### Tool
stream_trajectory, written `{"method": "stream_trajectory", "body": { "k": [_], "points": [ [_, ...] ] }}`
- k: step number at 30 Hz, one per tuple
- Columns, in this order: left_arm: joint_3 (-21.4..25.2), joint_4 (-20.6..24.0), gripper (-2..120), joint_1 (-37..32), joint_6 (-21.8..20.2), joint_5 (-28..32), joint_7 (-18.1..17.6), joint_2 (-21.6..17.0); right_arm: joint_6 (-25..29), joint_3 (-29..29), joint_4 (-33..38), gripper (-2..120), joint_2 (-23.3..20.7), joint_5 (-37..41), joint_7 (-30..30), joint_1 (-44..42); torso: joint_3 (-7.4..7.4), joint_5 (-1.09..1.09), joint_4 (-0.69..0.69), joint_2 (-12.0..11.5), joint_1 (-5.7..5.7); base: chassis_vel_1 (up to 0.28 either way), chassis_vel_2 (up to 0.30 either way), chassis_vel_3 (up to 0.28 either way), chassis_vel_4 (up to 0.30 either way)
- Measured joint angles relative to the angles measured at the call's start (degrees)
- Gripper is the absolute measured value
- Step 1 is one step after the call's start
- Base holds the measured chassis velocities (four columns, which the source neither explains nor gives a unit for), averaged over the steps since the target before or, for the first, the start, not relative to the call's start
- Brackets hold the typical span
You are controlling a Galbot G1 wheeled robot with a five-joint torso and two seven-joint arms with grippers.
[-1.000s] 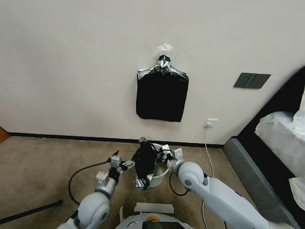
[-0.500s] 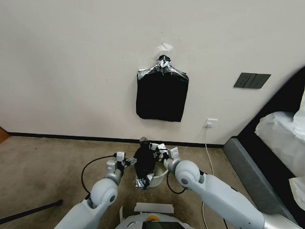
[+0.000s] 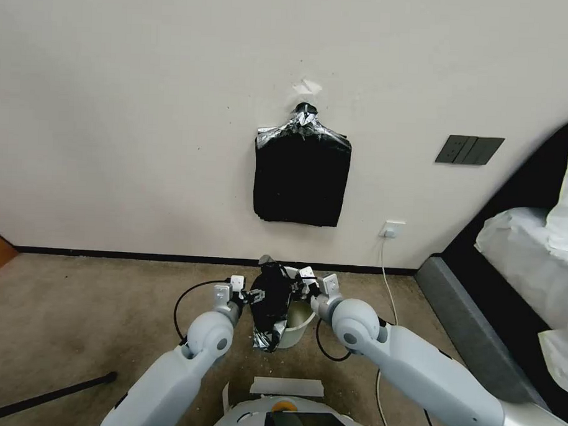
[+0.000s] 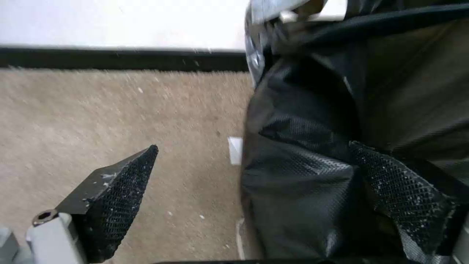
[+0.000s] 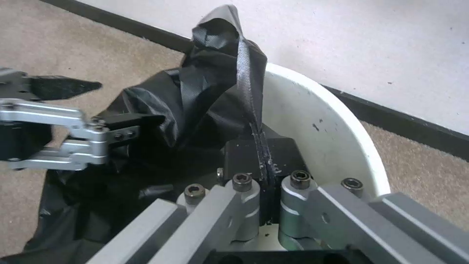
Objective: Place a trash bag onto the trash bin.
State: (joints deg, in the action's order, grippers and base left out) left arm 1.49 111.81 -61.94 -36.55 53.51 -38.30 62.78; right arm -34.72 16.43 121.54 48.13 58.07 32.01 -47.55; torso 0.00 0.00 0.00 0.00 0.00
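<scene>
The cream-white trash bin (image 3: 297,326) stands on the carpet near the wall; its rim (image 5: 337,132) also shows in the right wrist view. The black trash bag (image 3: 270,301) hangs rumpled over the bin's left side, with a peak sticking up. My right gripper (image 3: 298,289) is over the bin, shut on a raised fold of the bag (image 5: 215,88), as the right wrist view (image 5: 259,146) shows. My left gripper (image 3: 254,294) is open at the bag's left side. One of its fingers (image 4: 401,190) lies against the bag (image 4: 313,154), the other (image 4: 117,198) over bare carpet.
A flat black bundle of bags (image 3: 302,176) hangs on the wall above. A wall outlet (image 3: 391,229) with a white cable is right of the bin, and a bed (image 3: 531,259) fills the right side. A black rod (image 3: 48,394) and a white sheet (image 3: 287,386) lie on the carpet.
My left arm has swung right, bringing its open gripper from beside the bag up against it. The right gripper keeps its hold and has barely shifted. The bag hangs as before.
</scene>
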Motion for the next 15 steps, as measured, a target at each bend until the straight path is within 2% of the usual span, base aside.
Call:
{"method": "stream_trajectory", "body": {
  "k": [5,6,9,11,13,14,15],
  "points": [
    [-1.6,-2.5,77,2.9,-0.9,2.3,-1.1,0.4,0.1,-0.3,0.0,0,-0.1,-0.1,0.0,-0.1,0.0,0.0,0.0,0.0,0.0,0.0,0.0,0.0,0.0],
    [-1.6,-2.5,77,2.9,-0.9,2.3,-1.1,0.4,0.1,-0.3,0.0,0,-0.1,-0.1,0.0,-0.1,0.0,0.0,0.0,0.0,0.0,0.0,0.0,0.0,0.0],
    [-2.4,-3.6,62,4.1,-2.1,3.0,-2.4,0.6,0.1,-0.4,0.1,0,-0.1,-0.1,0.0,-0.2,0.0,0.0,0.01,0.0,0.0,0.0,0.0,0.0,0.0],
    [-2.6,-3.7,58,4.3,-2.5,3.0,-2.6,0.6,0.1,-0.5,0.1,0,-0.1,-0.1,0.0,-0.3,0.0,0.0,0.0,0.0,0.0,0.0,0.0,0.0,0.0],
    [-2.9,-4.0,47,4.6,-3.1,3.2,-3.2,0.7,0.1,-0.6,0.2,0,-0.2,-0.1,0.0,-0.4,0.0,0.0,0.0,0.0,0.0,0.0,0.0,0.0,0.0],
    [-2.9,-4.0,47,4.6,-3.1,3.2,-3.2,0.7,0.1,-0.6,0.2,0,-0.2,-0.1,0.0,-0.4,0.0,0.0,0.0,0.0,0.0,0.0,0.0,0.0,0.0],
    [-2.9,-4.2,41,4.8,-3.3,3.6,-3.4,0.7,0.2,-0.7,0.2,0,-0.2,-0.1,0.0,-0.4,0.0,0.0,0.0,0.0,0.0,0.0,0.0,0.0,0.0]
  ]
}}
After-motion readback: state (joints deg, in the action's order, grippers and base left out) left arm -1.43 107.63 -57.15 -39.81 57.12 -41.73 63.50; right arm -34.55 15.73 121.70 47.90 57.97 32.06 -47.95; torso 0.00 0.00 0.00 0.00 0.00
